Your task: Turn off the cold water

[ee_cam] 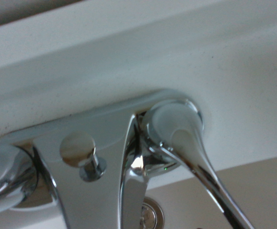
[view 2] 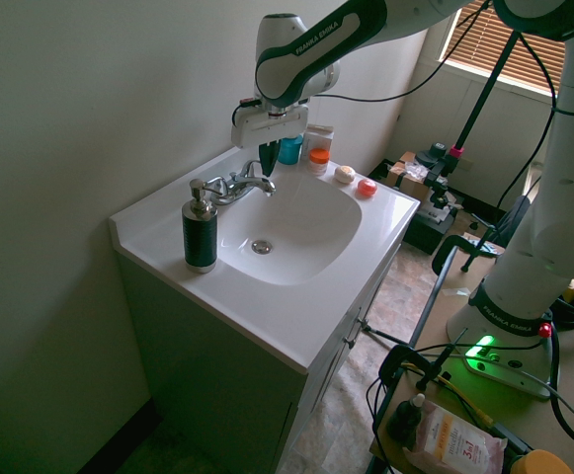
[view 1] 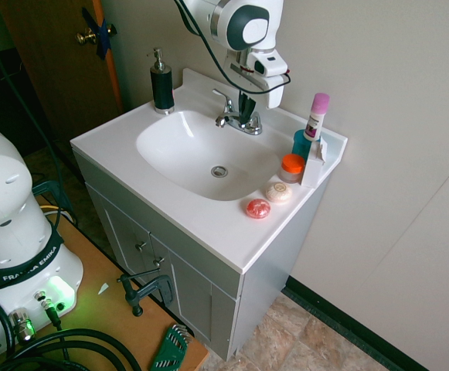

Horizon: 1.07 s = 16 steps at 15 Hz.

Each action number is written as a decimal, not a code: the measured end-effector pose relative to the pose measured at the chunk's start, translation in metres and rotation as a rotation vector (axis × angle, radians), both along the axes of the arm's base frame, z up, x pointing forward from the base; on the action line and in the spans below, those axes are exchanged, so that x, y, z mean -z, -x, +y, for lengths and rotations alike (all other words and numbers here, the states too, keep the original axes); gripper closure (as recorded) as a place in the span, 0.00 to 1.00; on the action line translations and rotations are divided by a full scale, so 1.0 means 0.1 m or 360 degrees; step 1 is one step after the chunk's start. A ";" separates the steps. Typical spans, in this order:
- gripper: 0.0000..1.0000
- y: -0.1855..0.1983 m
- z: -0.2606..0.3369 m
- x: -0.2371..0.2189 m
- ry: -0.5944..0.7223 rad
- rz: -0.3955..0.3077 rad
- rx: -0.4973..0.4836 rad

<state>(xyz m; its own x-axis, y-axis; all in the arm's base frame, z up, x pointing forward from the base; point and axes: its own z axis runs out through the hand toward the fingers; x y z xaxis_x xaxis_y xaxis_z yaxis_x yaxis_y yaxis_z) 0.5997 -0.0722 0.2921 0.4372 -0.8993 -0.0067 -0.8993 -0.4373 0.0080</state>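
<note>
Hovering directly above the right end of the faucet [view 1: 238, 117], the gripper [view 1: 246, 110] points straight down at the cold water [view 1: 253, 120], the right-hand chrome lever at the back of the sink [view 1: 162, 201]; from the second exterior view the dark fingers [view 2: 266, 158] look narrow and close together, but whether they are pressed tight or slightly parted cannot be told, and nothing appears to be held. In the wrist view the cold water lever fills the frame, its rounded hub sitting on the chrome base plate and its blade running toward the basin beside the spout [ee_cam: 133, 191], with the drain-rod knob [ee_cam: 77, 147] near it. No water stream is discernible in any view. Probable failure modes from this position: the fingertips may slide off the polished, rounded lever because the contact surface is smooth and tapered; a descent slightly toward the centre could strike the spout or the knob instead; pushing the lever the wrong way would increase the flow; excess downward force would load the faucet without rotating anything. The bottle [view 1: 316, 116] and orange-lidded jar [view 1: 291, 167] stand near the arm's right flank and could be knocked during a sideways sweep.
</note>
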 end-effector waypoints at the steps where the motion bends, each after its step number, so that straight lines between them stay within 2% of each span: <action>1: 1.00 -0.05 -0.03 0.02 0.0005 -0.0004 0.0005; 11: 1.00 -0.30 -0.31 0.06 0.0052 -0.0030 0.0058; 16: 1.00 -0.33 -0.37 0.05 0.0055 -0.0006 0.0070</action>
